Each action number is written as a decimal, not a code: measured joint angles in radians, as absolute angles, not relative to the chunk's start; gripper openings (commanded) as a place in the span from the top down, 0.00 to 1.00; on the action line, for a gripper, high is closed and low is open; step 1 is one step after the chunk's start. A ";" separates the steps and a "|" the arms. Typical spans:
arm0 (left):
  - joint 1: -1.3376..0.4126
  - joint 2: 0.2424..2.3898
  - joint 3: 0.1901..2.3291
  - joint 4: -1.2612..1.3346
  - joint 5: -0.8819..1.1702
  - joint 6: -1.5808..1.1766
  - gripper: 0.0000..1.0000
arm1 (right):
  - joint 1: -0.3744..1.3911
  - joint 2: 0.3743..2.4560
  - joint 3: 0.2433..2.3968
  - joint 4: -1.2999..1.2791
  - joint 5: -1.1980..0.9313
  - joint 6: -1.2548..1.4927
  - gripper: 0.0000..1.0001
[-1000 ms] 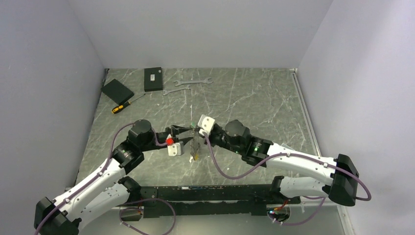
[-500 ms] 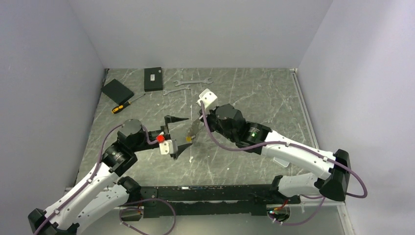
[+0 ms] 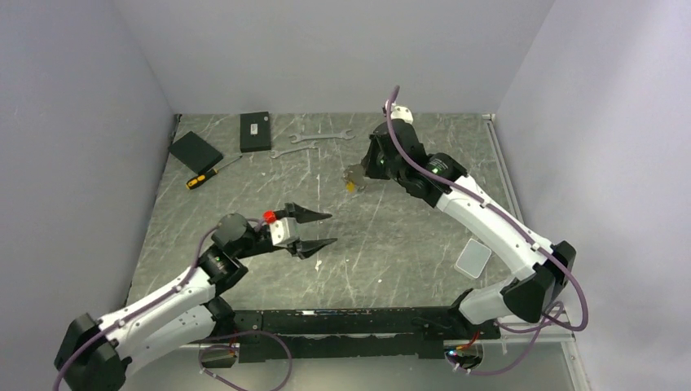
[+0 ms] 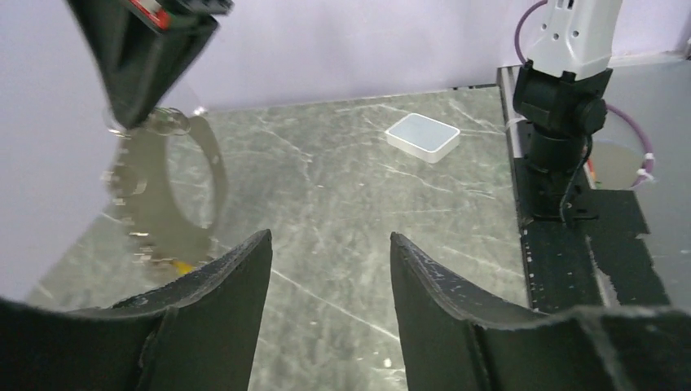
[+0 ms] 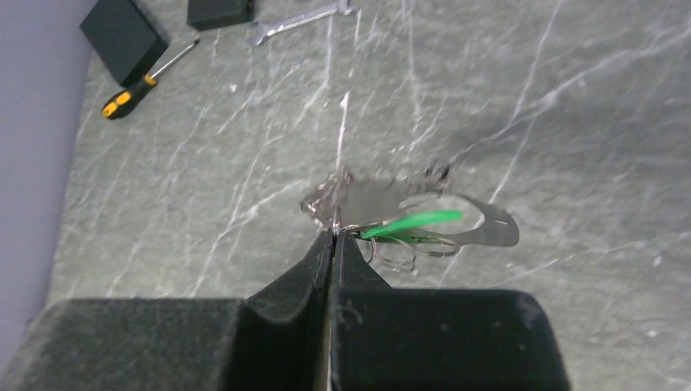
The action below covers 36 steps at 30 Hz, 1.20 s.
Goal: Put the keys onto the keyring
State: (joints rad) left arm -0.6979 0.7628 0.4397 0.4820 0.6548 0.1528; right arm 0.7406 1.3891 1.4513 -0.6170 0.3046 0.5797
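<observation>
the right jaws are pinched fully shut on a thin wire loop of the small bunch of silvery metal keys with a bright green plastic tag [image 5: 367, 198], holding it in the air above the grey marbled surface [image 3: 407, 228]. in the top view the keys [image 3: 353, 179] hang just right of centre in the upper half of the frame, under the right arm's [image 3: 481, 216] wrist. a large flat silvery metal keyring [image 5: 489, 232] hangs with the bunch, to the right of the green tag in the right wrist view. in the left wrist view the keyring [image 4: 143, 204] dangles at the left of the frame below the right jaws. both are blurred, so i cannot tell whether the keys are threaded onto the keyring.

the left jaws stand open and grip nothing, their black fingers [image 3: 319, 243] pointing right just left of centre in the top view, well apart from the keys.

along the upper left of the surface lie two silver open-ended wrenches [image 3: 322, 136], a black rectangular box [image 3: 255, 131], a flat black square pad [image 3: 195, 150] and a screwdriver with a yellow and black handle [image 3: 208, 173]. a small translucent white rounded box [image 3: 473, 258] lies at the lower right, beside the right arm.
</observation>
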 measured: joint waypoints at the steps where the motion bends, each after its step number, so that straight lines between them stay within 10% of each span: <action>1: -0.722 0.789 0.424 0.518 0.632 0.131 0.40 | 0.738 1.400 1.466 -0.637 0.287 0.606 1.00; 36: -0.807 1.333 0.385 1.076 0.276 0.131 0.45 | 0.610 1.478 1.436 -0.761 -0.432 0.741 1.00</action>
State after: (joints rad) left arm -0.8070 1.3334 0.3851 1.0756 0.2756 0.1314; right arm 0.6102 1.4780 1.4361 -0.7609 -0.4324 0.7410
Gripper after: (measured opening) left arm 0.566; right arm 0.018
